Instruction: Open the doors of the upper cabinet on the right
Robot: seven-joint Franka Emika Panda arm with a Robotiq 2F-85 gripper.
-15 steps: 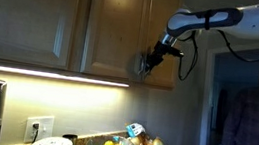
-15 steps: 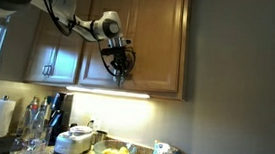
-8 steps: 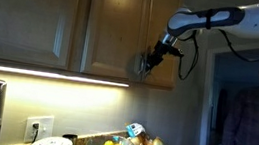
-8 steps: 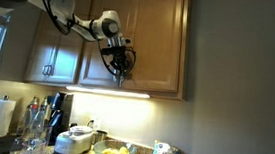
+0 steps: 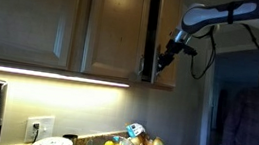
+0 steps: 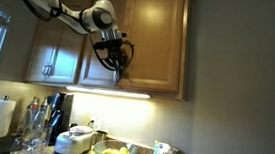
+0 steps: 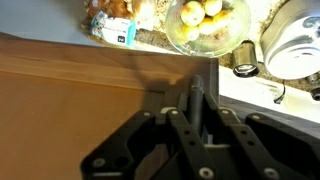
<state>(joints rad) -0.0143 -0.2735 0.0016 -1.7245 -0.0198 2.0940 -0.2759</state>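
Fingers [image 7: 178, 128] against door [image 7: 80, 100], wrist view; exterior view shows gap [image 5: 151, 35].

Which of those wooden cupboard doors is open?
The rightmost door, by the gripper: a dark gap shows beside it, while the other doors lie flush.

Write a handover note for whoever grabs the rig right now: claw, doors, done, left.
Claw: at the lower part of the wall-side door. It is gripping the door's edge.
Doors: the wall-side door is ajar, with a dark gap beside it. The other door is shut.
Done: first door started.
Left: swing it fully open, then open the other door of the upper cabinet.
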